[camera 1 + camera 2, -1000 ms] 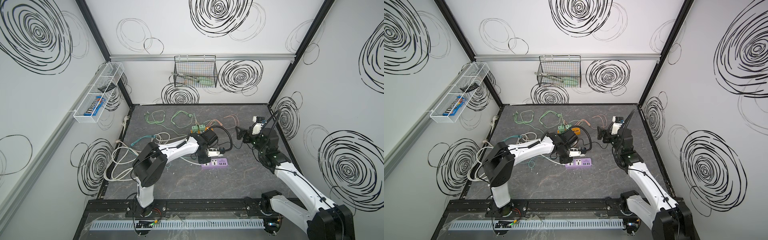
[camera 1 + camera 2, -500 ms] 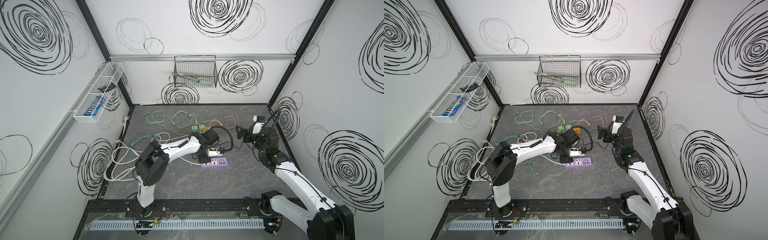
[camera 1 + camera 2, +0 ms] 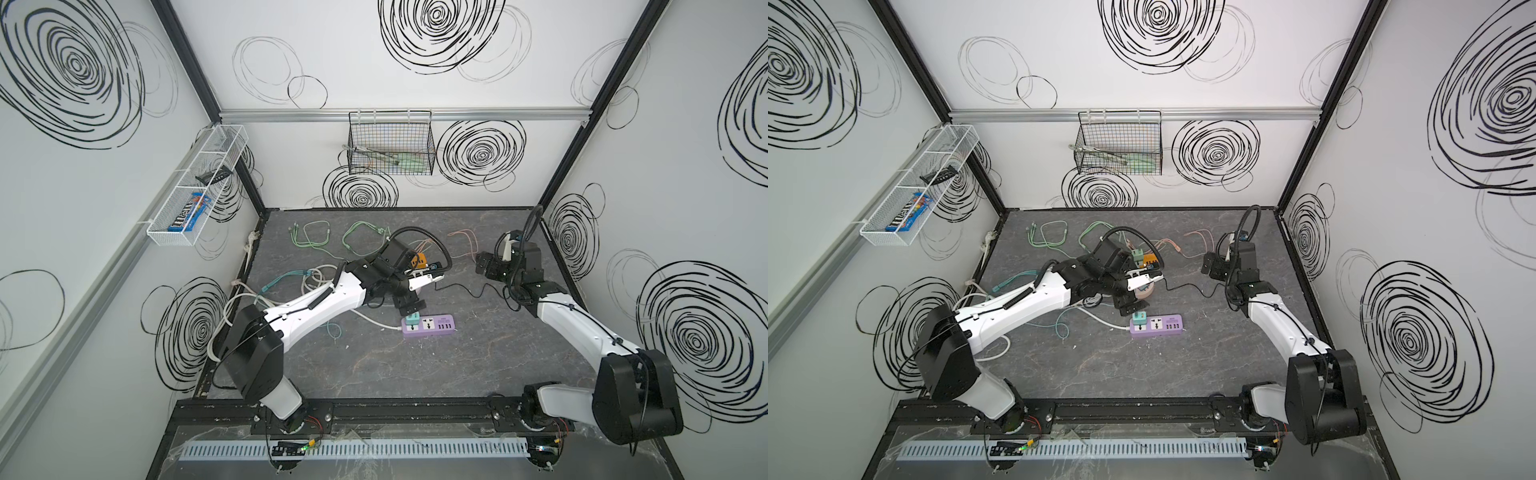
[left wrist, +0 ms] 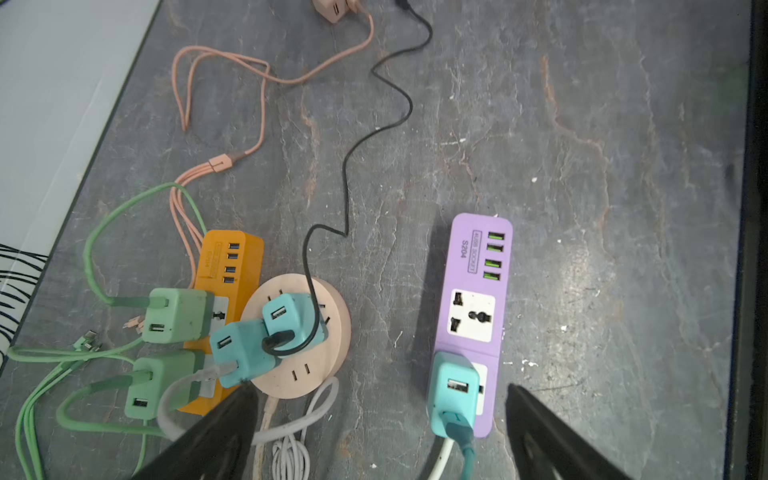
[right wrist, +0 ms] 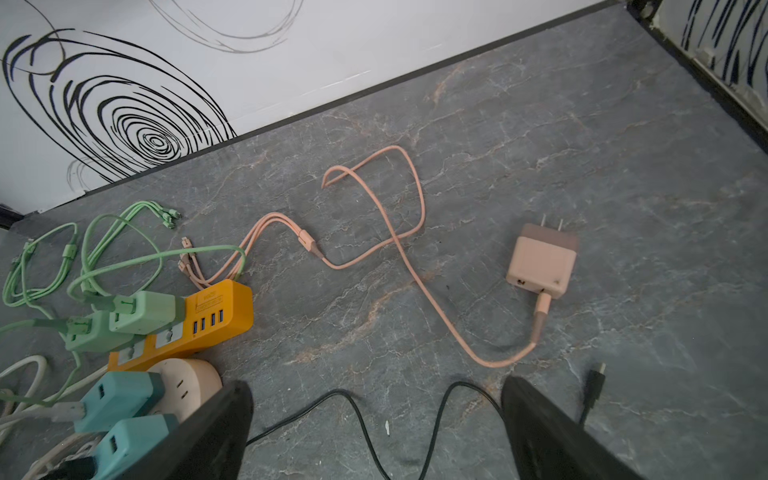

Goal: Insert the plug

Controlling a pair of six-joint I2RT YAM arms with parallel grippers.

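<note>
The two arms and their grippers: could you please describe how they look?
Both the left arm and the right arm have smooth white links between bulky black joint housings, with a thin black cable running along each link and a black corrugated hose arching over each wrist. The left gripper and right gripper each show two black, wedge-shaped fingers.

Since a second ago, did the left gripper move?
Yes. The left gripper opened and drew back from the purple power strip, leaving the teal plug seated.

Flat purple plastic power strip (image 4: 473, 307) printed "4USB SOCKET" and "S204"; blue candy packet (image 3: 189, 215) in white wire wall basket (image 3: 170, 237) reads "m&m's".
</note>
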